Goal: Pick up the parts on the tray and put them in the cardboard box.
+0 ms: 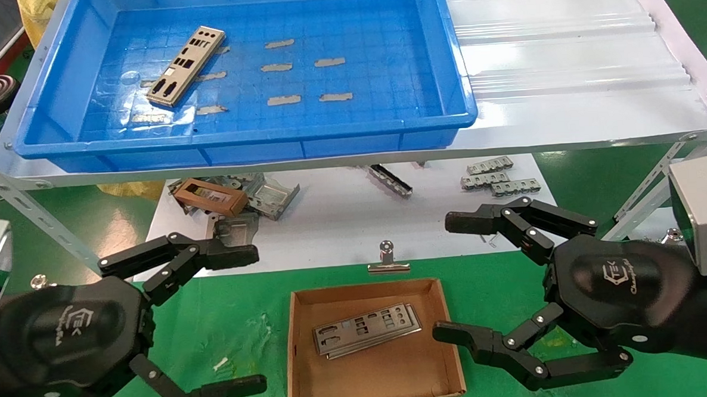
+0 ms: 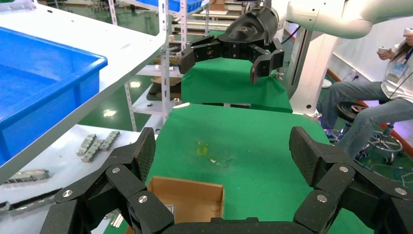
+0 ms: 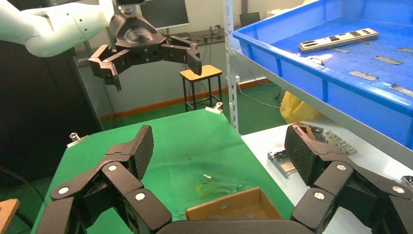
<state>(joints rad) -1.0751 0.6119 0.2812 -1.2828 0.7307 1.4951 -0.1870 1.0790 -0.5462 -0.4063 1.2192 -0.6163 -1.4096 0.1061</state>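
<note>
Glossy blue plastic tray [image 1: 455, 69] holds a dull silver metal plate [image 1: 186, 65]; matt brown cardboard box [image 1: 452, 343] sits on green cloth surface [image 1: 500, 281]; each end effector's fingers [image 3: 139, 148] carry rough black pads.

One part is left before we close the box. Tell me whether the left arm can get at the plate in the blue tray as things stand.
Probably yes. The plate lies alone and flat on the floor of the tray, nothing over it. The left gripper is open and empty and well up, but it must reach over the tray's front wall.

The left pincer [image 1: 239, 320] housing carries a white logo reading "TEK" above an unreadable script word. The right pincer [image 1: 458, 277] housing shows the same "TEK" mark.
</note>
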